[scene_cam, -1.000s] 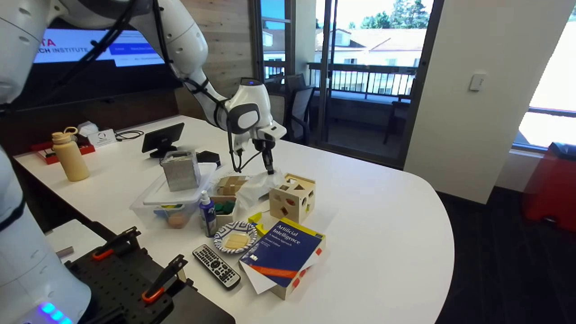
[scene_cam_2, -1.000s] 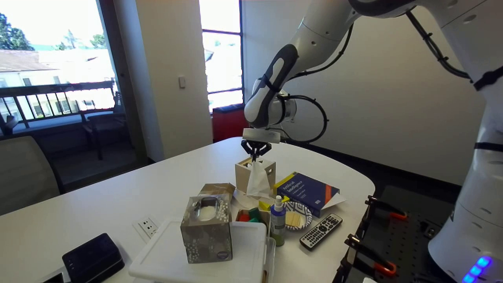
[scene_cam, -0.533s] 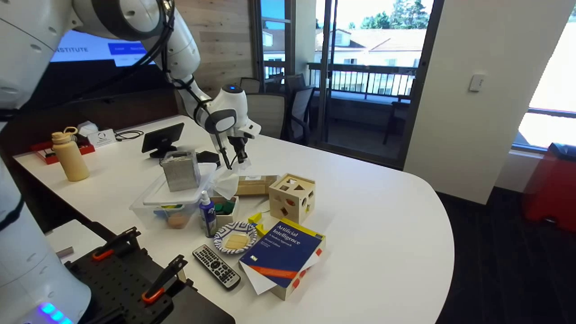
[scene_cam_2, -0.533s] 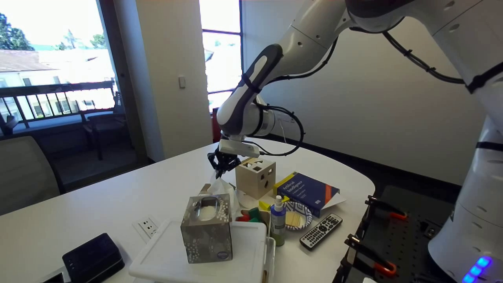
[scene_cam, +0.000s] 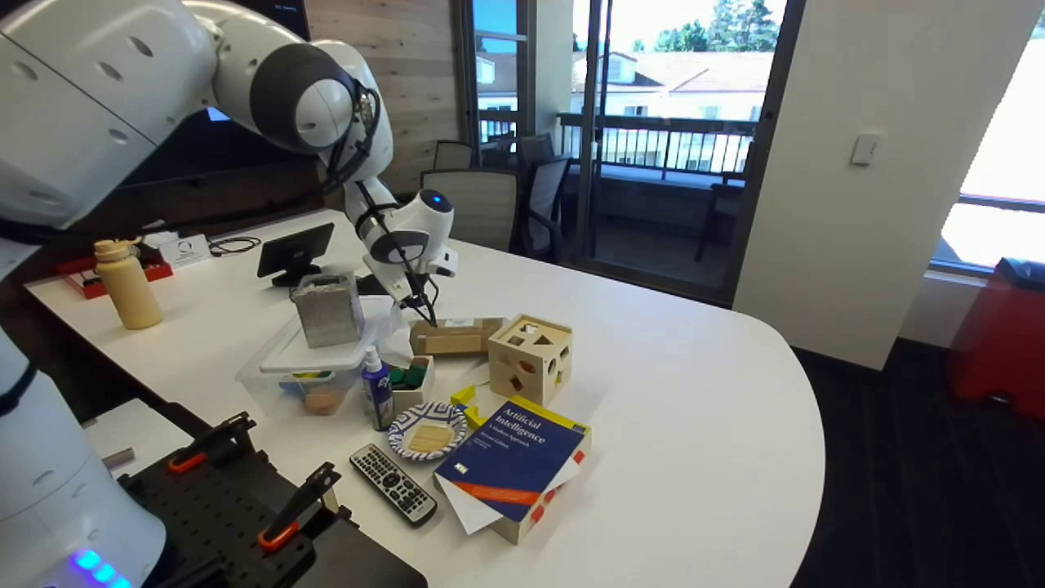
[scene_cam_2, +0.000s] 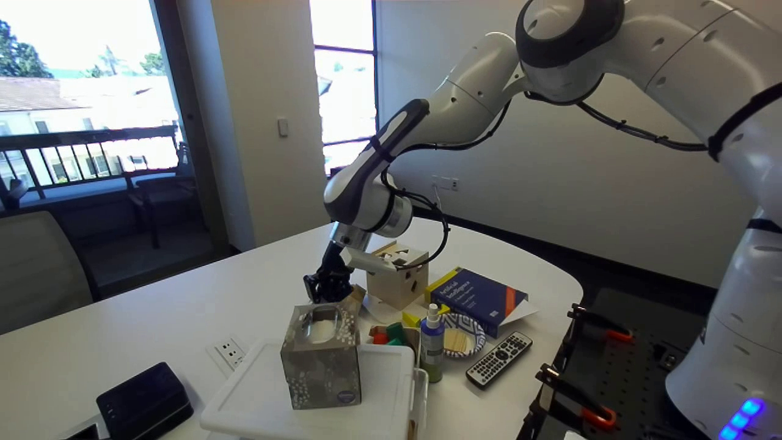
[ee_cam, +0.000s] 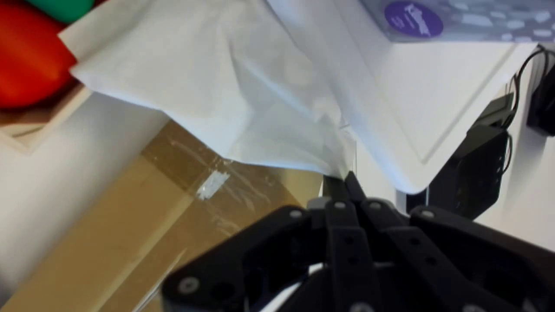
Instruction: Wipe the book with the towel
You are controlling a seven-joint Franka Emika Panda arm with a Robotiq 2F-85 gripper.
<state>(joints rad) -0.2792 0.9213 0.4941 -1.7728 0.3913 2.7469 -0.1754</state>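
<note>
The book (scene_cam: 522, 449) is a thick dark blue paperback with a yellow strip and an orange band. It lies flat with a white sheet sticking out under it; it also shows in an exterior view (scene_cam_2: 473, 298). The towel (ee_cam: 204, 82) is a thin white tissue-like sheet. My gripper (ee_cam: 344, 178) is shut on one end of it, and the rest hangs over the cardboard box and against the lidded bin. In an exterior view part of the towel (scene_cam: 397, 341) shows behind the spray bottle. The gripper (scene_cam_2: 330, 286) is away from the book, its fingertips hidden behind the tissue box.
The wooden cube (scene_cam: 531, 359) stands between the cardboard box (scene_cam: 457, 338) and the book. The tissue box (scene_cam_2: 321, 366) stands on the lidded bin (scene_cam_2: 244, 391). The spray bottle (scene_cam: 378, 392), block tray (scene_cam: 412, 396), patterned plate (scene_cam: 400, 445) and remote (scene_cam: 393, 483) are close by.
My gripper has carried the towel away from beside the wooden cube toward the tissue box and lidded bin. It has come lower and tilted. The book and other objects have not moved.
</note>
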